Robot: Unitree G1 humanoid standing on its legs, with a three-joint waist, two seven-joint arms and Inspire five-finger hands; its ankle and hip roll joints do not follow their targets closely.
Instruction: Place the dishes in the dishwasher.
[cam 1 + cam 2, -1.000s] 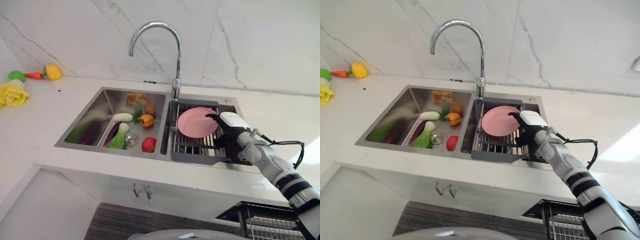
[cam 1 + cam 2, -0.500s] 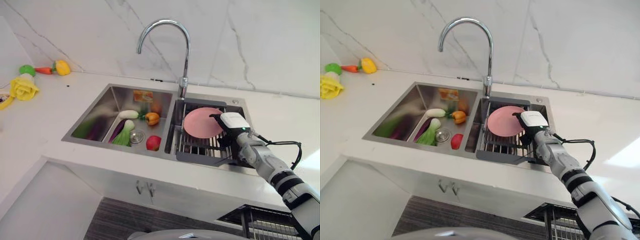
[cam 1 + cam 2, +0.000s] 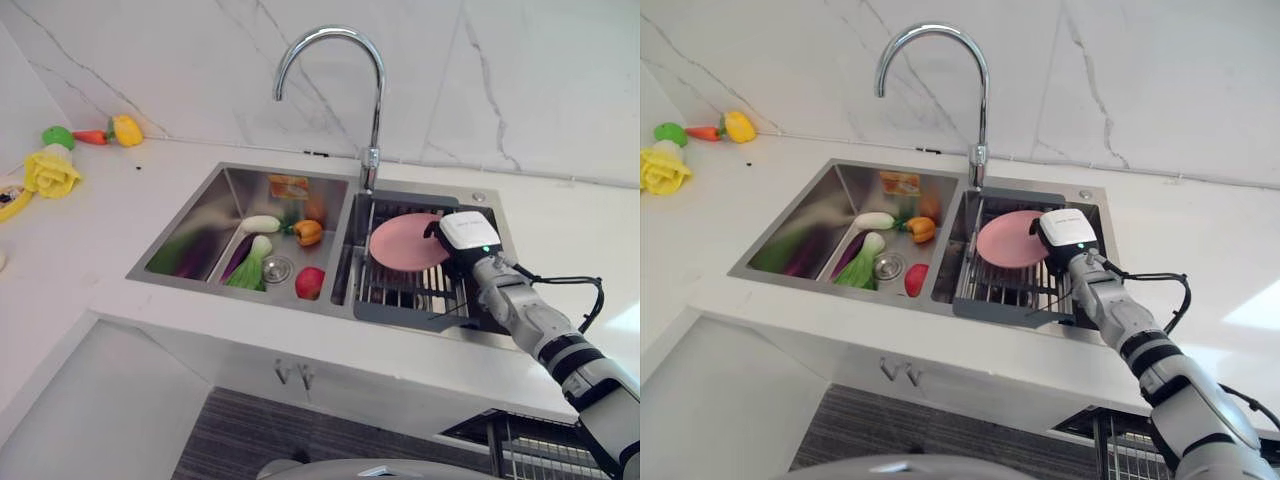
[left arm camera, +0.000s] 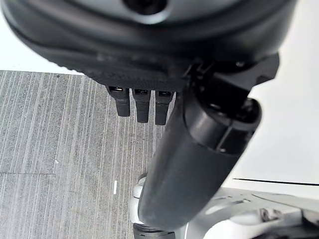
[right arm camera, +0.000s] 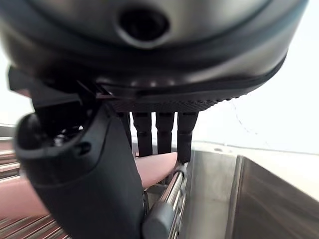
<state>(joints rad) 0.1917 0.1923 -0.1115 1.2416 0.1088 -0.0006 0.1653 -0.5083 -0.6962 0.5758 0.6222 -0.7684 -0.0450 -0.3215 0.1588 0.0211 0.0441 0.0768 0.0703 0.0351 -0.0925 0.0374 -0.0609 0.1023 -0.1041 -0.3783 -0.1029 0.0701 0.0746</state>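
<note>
A pink plate [image 3: 405, 242] lies nearly flat in the dark dish rack [image 3: 400, 298] that sits in the sink's right basin. My right hand [image 3: 463, 232] is at the plate's right rim. The right wrist view shows its straight fingers [image 5: 164, 132] reaching down behind the rim of the plate [image 5: 154, 167], with the thumb [image 5: 84, 184] in front. The plate rests in the rack. My left hand [image 4: 142, 104] hangs over the grey floor, its fingers relaxed and holding nothing.
A tall curved faucet [image 3: 372, 100] stands behind the sink. The left basin [image 3: 190, 245] holds toy vegetables, with a red one [image 3: 309, 282] and an orange one [image 3: 308, 232]. More toy food [image 3: 50, 170] lies on the far-left counter. A wire rack [image 3: 520, 440] shows below at the lower right.
The camera has shifted. My right hand has closed in on the plate's right rim and sits at about the same height; the plate still lies in the rack.
</note>
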